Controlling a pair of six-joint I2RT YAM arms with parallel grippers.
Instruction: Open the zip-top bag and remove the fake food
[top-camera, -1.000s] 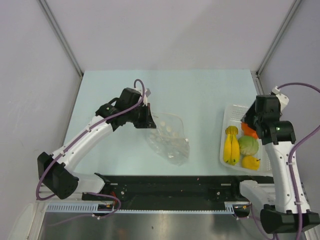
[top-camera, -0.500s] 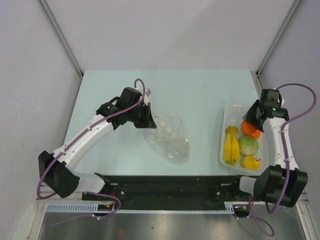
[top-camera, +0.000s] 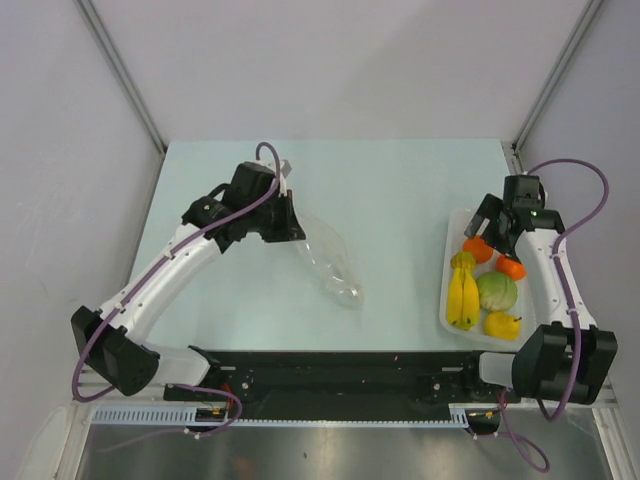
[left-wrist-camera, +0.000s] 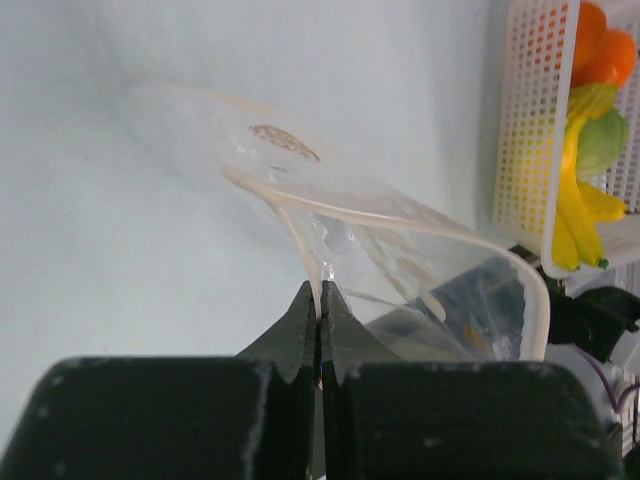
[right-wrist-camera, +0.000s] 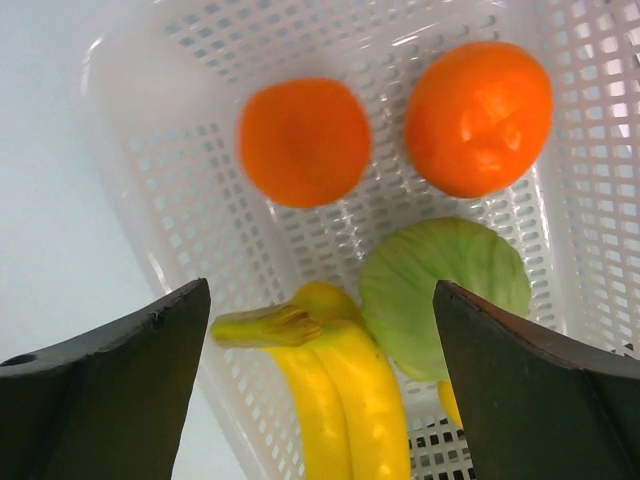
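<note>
My left end effector (left-wrist-camera: 320, 300) is pinching, jaws closed tight, the thin rim of the clear, crinkly zip-top bag (left-wrist-camera: 400, 230), which is trailing limp onto the pale tabletop (top-camera: 400, 190) left of centre. My right end effector (right-wrist-camera: 320, 300) is hovering, opened wide, above the white perforated basket (right-wrist-camera: 170, 180), where the glossy fake food (right-wrist-camera: 478, 115) is lying: curved yellow bananas (right-wrist-camera: 335, 400), a ribbed green cabbage (right-wrist-camera: 445, 280) and two round oranges (right-wrist-camera: 304, 140).

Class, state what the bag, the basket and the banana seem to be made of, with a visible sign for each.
Bag: likely thin, soft, clear plastic film; it is see-through, creased and glossy.
Basket: seemingly rigid white plastic; it has a moulded grid of holes.
Banana: probably hard glossy plastic; it is an even yellow with shiny highlights.
</note>
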